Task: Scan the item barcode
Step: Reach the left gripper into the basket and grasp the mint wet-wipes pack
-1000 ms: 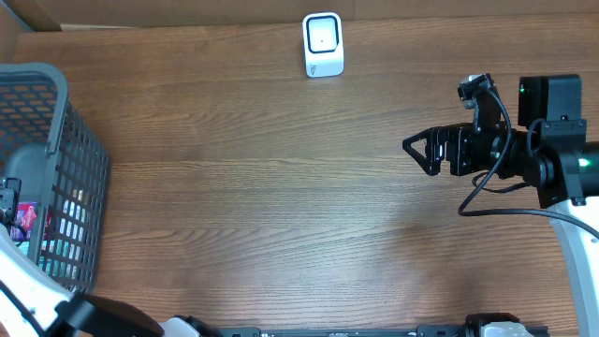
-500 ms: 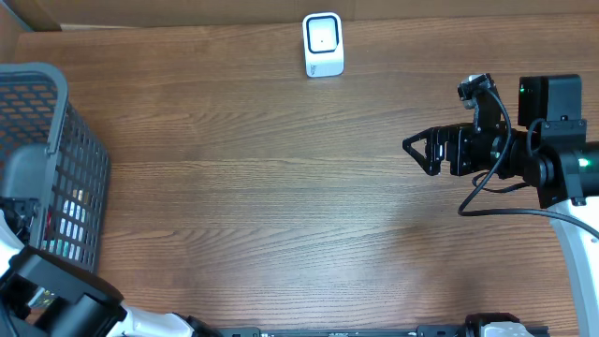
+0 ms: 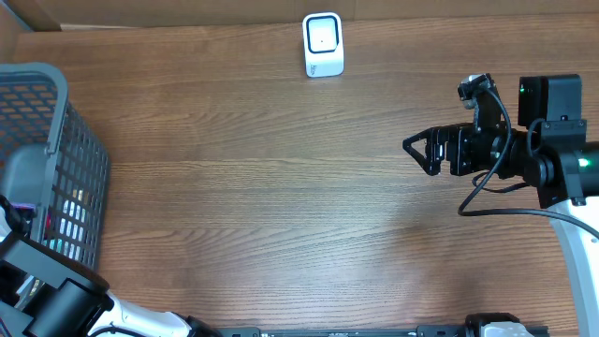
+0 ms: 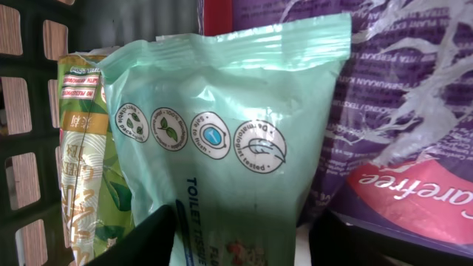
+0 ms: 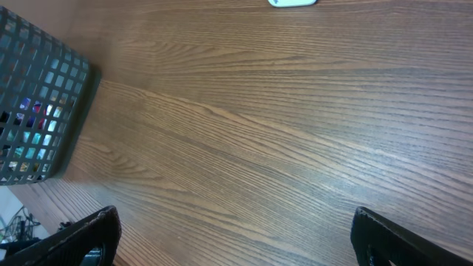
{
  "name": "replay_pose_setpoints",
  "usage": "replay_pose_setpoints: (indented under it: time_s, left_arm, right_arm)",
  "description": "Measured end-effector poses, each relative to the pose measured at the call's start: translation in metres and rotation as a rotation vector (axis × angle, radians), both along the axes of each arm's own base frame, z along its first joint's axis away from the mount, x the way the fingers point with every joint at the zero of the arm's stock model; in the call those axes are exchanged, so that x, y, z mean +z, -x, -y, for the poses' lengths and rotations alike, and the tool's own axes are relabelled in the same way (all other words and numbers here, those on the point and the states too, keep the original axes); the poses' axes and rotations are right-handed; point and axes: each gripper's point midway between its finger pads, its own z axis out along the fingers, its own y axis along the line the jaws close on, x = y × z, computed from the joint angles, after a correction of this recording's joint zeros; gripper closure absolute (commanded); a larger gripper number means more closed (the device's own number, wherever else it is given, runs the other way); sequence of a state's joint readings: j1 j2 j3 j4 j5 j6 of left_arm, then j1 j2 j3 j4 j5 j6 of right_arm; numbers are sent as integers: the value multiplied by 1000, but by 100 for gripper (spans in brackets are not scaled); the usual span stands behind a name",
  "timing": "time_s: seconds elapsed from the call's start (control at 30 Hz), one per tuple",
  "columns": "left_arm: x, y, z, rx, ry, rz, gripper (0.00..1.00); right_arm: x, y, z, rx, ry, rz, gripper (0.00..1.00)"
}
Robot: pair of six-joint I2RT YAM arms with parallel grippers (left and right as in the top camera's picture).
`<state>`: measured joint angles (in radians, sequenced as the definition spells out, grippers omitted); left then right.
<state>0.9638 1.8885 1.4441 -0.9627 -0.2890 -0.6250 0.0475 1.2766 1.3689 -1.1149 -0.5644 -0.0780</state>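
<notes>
Mint-green toilet tissue pack (image 4: pixel 236 148), glossy, crimped top seal, four round icons

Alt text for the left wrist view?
A mint-green tissue pack fills the frame, between the left pincer's two dark fingers. A purple pack on its right, a green-and-yellow pack on its left, by the basket wall.

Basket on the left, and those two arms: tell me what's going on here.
The left gripper is down inside the grey basket, its fingers on either side of a mint-green toilet tissue packet that lies beside a purple pack. It is unclear whether it grips the packet yet. The right gripper hangs open and empty above the table. The white scanner stands at the far edge with nothing near it.
</notes>
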Motion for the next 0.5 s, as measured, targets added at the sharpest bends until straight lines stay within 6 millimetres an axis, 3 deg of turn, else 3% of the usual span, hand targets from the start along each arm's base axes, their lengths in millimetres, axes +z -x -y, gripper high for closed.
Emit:
replay_pose_setpoints:
  time_s: [0.1,0.27,0.5]
  left_arm:
    - [0,0,-1,1,-4,-1,57]
    - [0,1,0,-1,0,-5,38]
    - [-8,6,6,-2,20,-23,40]
  right_arm:
    - [0,0,0,0,0,0,0]
    - [0,0,0,0,0,1,0]
    - [0,0,0,0,0,-1,0]
